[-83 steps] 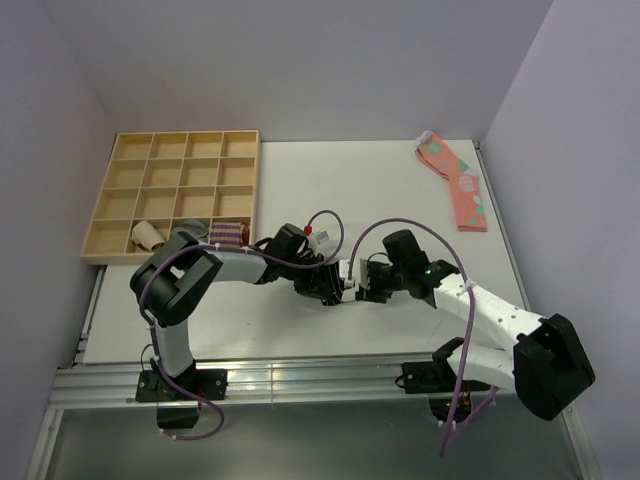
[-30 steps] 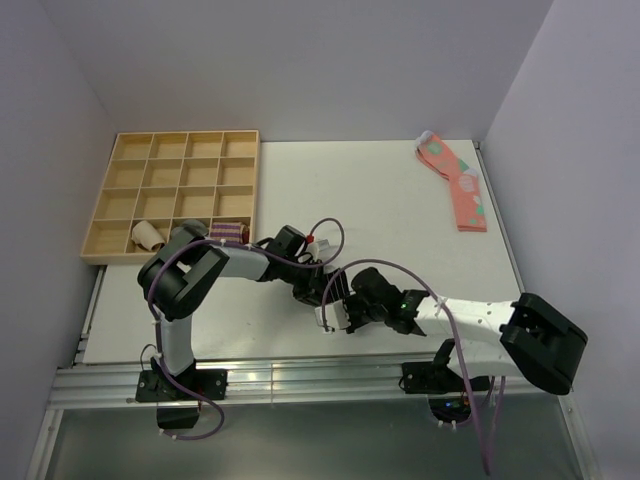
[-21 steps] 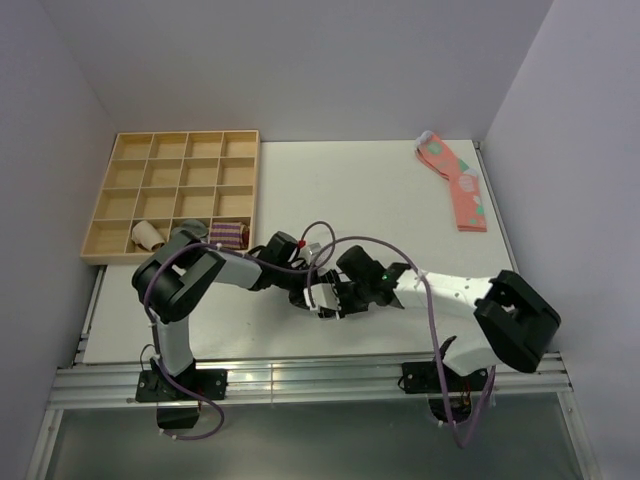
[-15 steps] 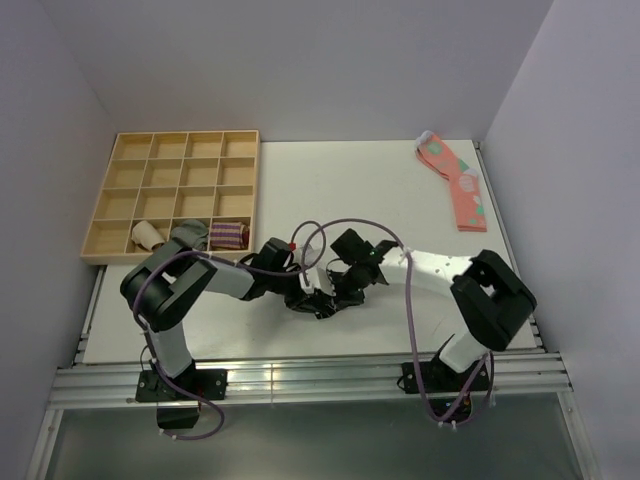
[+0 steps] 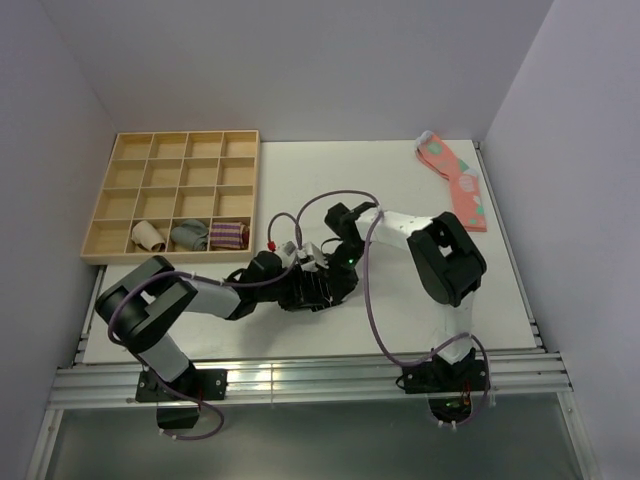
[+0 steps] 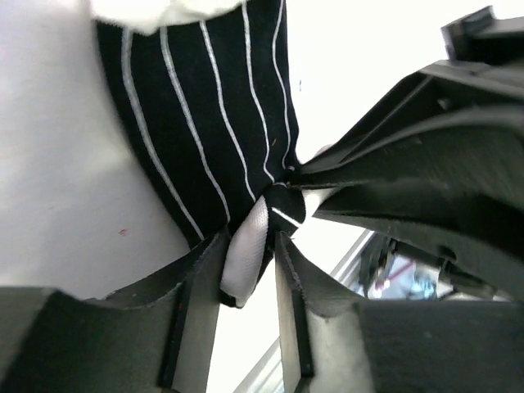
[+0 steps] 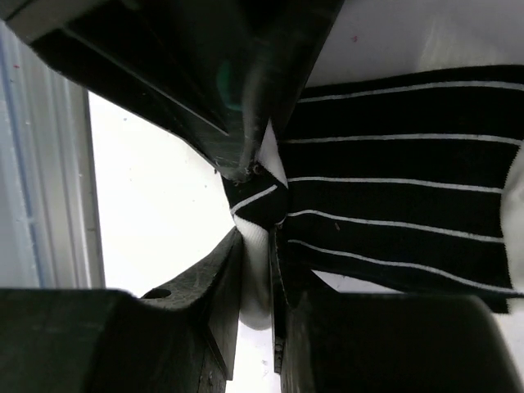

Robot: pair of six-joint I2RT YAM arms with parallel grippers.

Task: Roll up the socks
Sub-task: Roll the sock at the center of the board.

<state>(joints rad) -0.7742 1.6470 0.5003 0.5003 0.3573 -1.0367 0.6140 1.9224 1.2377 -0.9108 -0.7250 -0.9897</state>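
The black socks with thin white stripes (image 6: 213, 123) lie on the white table; only my right gripper pinches the white-trimmed end. My left gripper (image 6: 248, 262) is opening around the white trim, with the right gripper's dark body (image 6: 426, 155) close on the right. In the right wrist view the socks (image 7: 393, 188) spread to the right, and my right gripper (image 7: 258, 274) is shut on the white trim. In the top view the left gripper (image 5: 303, 290) and right gripper (image 5: 335, 282) meet at the table's near middle and hide most of the socks.
A wooden compartment tray (image 5: 120, 190) sits at the back left, its front row holding a beige roll (image 5: 148, 235), a grey roll (image 5: 188, 236) and a maroon striped bundle (image 5: 229, 234). Pink socks (image 5: 455, 180) lie at the back right. The table's near edge rail (image 5: 300, 375) is close.
The right arm has swung from the right side up and over, so its gripper reaches the socks from behind. The left arm has dropped lower and leftward. Both grippers stay together on the socks.
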